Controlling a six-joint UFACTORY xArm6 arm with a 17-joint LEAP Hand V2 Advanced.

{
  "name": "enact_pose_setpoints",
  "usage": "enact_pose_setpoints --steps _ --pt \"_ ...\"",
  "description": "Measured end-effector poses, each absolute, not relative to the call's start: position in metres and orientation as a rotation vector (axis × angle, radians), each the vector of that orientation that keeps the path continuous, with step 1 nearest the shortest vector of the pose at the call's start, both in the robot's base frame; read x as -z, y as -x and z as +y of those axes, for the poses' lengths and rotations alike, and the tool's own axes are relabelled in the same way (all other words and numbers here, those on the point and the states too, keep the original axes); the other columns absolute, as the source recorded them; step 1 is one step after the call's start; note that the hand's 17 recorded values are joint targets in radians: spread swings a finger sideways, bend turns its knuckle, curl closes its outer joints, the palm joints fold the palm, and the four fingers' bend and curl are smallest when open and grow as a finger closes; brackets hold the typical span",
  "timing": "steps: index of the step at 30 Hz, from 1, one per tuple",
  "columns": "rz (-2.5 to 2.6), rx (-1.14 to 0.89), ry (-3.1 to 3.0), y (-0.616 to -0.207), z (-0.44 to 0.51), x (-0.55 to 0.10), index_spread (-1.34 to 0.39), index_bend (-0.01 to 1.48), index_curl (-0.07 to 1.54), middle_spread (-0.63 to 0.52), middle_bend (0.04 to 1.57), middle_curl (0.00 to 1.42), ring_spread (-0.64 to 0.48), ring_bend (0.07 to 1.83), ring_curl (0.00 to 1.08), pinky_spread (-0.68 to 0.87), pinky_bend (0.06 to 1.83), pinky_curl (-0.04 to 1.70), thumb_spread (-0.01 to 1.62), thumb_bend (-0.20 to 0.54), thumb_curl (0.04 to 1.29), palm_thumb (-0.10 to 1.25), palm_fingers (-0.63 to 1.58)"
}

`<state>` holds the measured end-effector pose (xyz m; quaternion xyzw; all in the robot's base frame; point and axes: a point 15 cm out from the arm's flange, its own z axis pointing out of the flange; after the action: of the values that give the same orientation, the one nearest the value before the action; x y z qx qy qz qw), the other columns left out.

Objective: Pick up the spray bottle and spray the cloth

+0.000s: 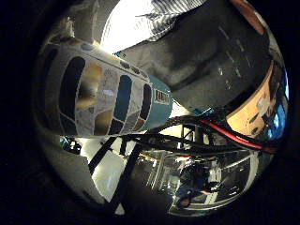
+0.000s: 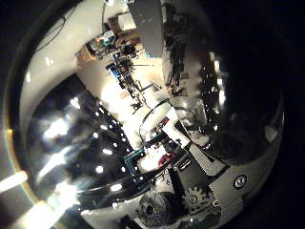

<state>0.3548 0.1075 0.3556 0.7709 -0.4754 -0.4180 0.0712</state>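
The spray bottle [image 1: 98, 92] lies close against my palm and fills much of the little finger side palm view; its label has white, blue and dark panels, and its teal end [image 1: 180, 109] points toward the grey surface. The striped cloth [image 1: 155, 23] lies on that surface beyond the bottle. In the thumb side palm view, my hand [image 2: 191, 196] shows white, black and geared parts curled in beside a teal-edged thing in the background [image 2: 152, 143]. A dark glossy curved surface [image 2: 67, 153] sits very near the palm.
A dark grey table surface [image 1: 225, 66] extends beside the cloth. An orange and blue object [image 1: 267, 108] stands at its edge. The room with benches and equipment [image 2: 124, 57] shows far behind.
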Motion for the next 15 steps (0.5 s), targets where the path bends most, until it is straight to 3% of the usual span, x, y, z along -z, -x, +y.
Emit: enact_pose_setpoints --steps 15 --pt "-1.465 1.29 -2.199 -0.381 0.124 -0.287 -0.22 1.16 0.73 -0.11 1.36 0.64 -0.17 1.48 0.6 -0.22 1.03 1.27 0.97 -0.013 0.76 0.97 1.18"
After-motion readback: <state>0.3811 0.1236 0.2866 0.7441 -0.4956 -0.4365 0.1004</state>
